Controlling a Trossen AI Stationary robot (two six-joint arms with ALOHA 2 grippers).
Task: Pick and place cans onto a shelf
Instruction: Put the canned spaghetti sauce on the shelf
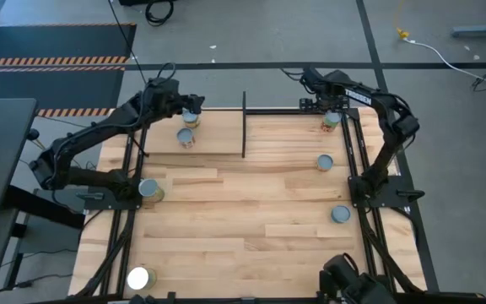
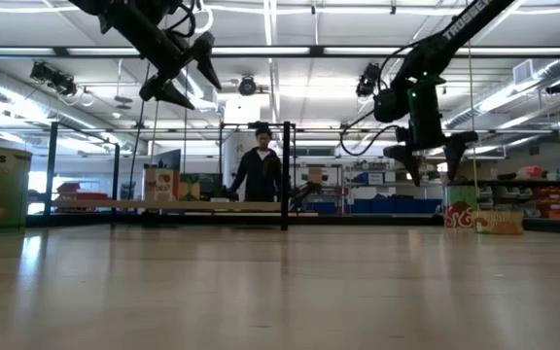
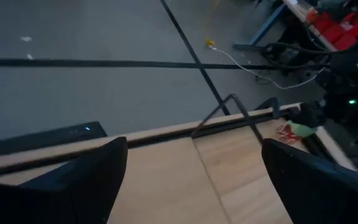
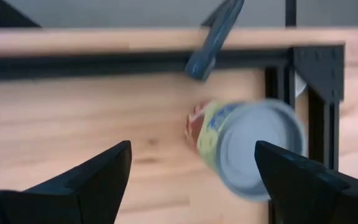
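Note:
My right gripper (image 1: 332,108) hangs open above a can (image 4: 253,149) with a grey lid and a green and red label. That can stands on its base at the table's far right corner (image 1: 332,121). In the low view the fingertips (image 2: 432,167) are a little above the can (image 2: 461,216), touching nothing. My left gripper (image 1: 196,103) is open and raised (image 2: 178,76) over the far end of the shelf (image 1: 218,137). Two cans (image 1: 191,119) (image 1: 186,138) stand on the shelf.
More cans stand on the tabletop: two on the right (image 1: 325,162) (image 1: 340,214), one at the left edge (image 1: 150,191), and one with a white glaring lid at the near left (image 1: 137,277). A black upright rod (image 1: 244,127) ends the shelf. A person (image 2: 259,173) stands beyond the table.

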